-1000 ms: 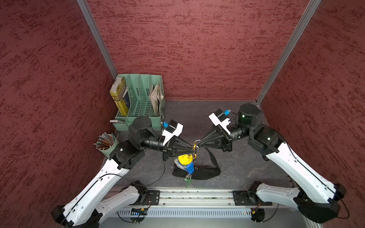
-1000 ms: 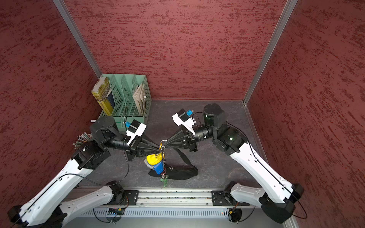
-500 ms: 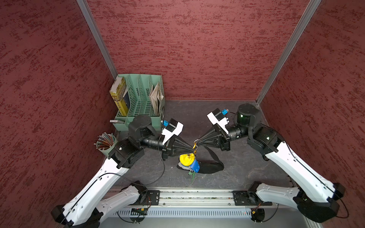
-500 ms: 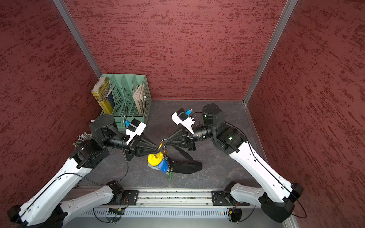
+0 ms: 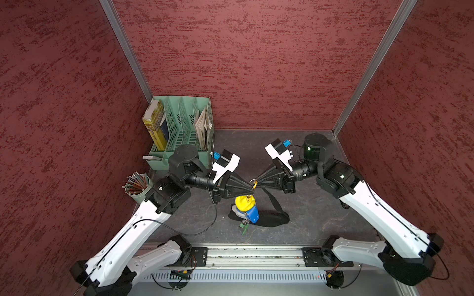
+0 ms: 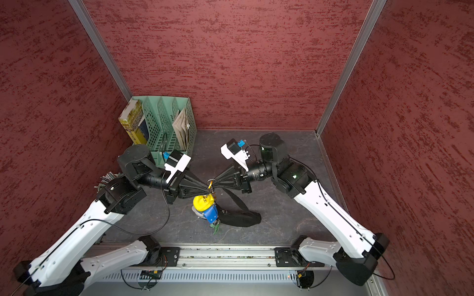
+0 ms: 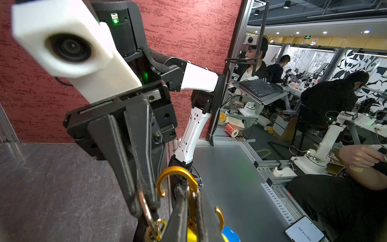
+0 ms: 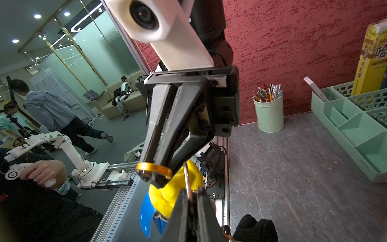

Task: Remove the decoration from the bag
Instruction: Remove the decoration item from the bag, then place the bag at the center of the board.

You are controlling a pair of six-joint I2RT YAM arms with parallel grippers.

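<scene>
Two grippers — left gripper (image 5: 250,189), right gripper (image 5: 258,182) — one bag (image 5: 272,219), one plush decoration (image 5: 245,203), one carabiner (image 5: 254,184), one file rack (image 5: 183,120), one pencil cup (image 5: 137,197).

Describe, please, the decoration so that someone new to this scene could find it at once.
On the dark tabletop, find where the left gripper and right gripper meet tip to tip. Under them, by one end of the black bag, is the decoration. It is a plush, yellow above and blue below, hung from an orange carabiner: the only bright thing there.

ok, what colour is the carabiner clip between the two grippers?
Shiny orange-gold metal carabiner clip; it shows best in the left wrist view.
</scene>
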